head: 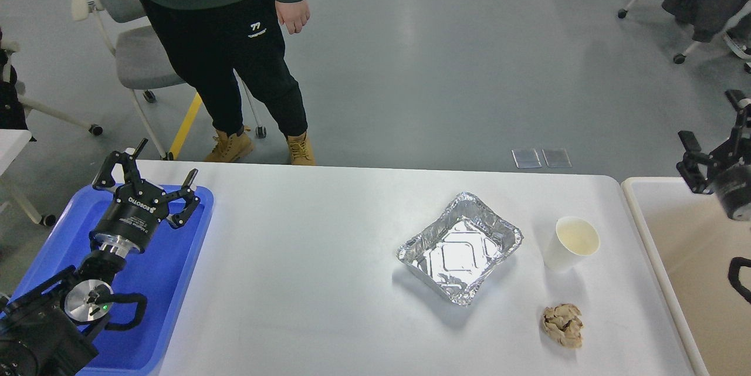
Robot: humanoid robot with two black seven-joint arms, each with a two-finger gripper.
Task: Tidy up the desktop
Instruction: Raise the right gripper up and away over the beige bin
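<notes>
The white desktop (305,270) fills the middle of the head view. On its right half lie an empty foil tray (459,247), a white paper cup (570,243) standing upright, and a crumpled brown paper ball (562,324) near the front. My left gripper (146,168) is open and empty above the far end of the blue tray (170,270). My right gripper (713,129) is open and empty at the right edge, above the beige bin (675,270), well right of the cup.
A person (234,47) stands just beyond the table's far edge, left of centre, with a grey office chair (126,53) behind. Two small clear plates (541,157) lie on the floor beyond the table.
</notes>
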